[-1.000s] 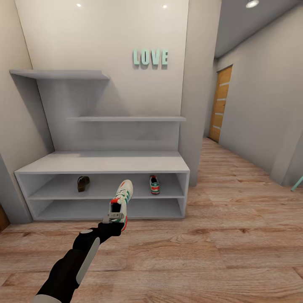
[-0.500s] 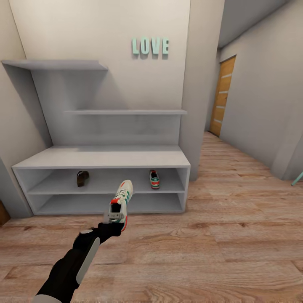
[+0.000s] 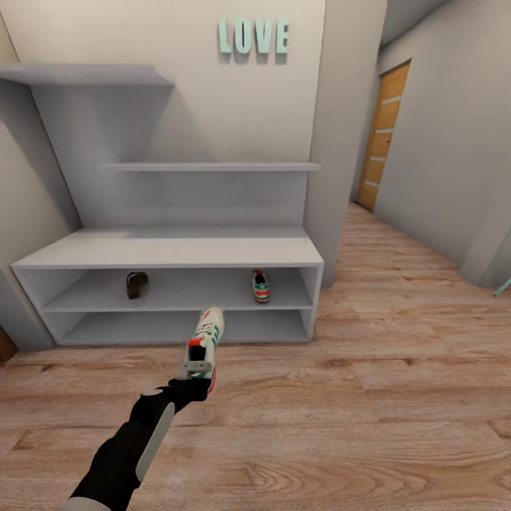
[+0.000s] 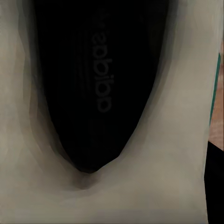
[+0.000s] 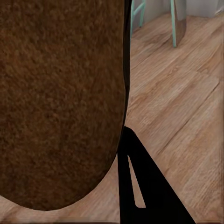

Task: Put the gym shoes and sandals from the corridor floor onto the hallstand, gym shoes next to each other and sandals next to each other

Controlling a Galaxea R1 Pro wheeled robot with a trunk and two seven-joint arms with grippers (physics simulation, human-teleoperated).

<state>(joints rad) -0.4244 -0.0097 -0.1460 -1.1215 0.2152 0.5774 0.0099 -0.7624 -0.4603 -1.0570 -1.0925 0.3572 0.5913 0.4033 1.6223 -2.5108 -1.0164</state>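
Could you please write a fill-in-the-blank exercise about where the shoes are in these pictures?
1. The left gripper holds a gym shoe by its ____ end.
2. The second gym shoe stands on the ____ shelf level of the hallstand.
3. The brown sandal on that shelf sits toward the robot's ____.

Missing words: heel; upper; left

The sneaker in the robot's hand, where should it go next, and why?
Probably forward and a bit to the right, toward the upper shelf of the hallstand. The left gripper holds one gym shoe above the floor, short of the rack. The other gym shoe already sits on that shelf's right side, and the pair belongs side by side.
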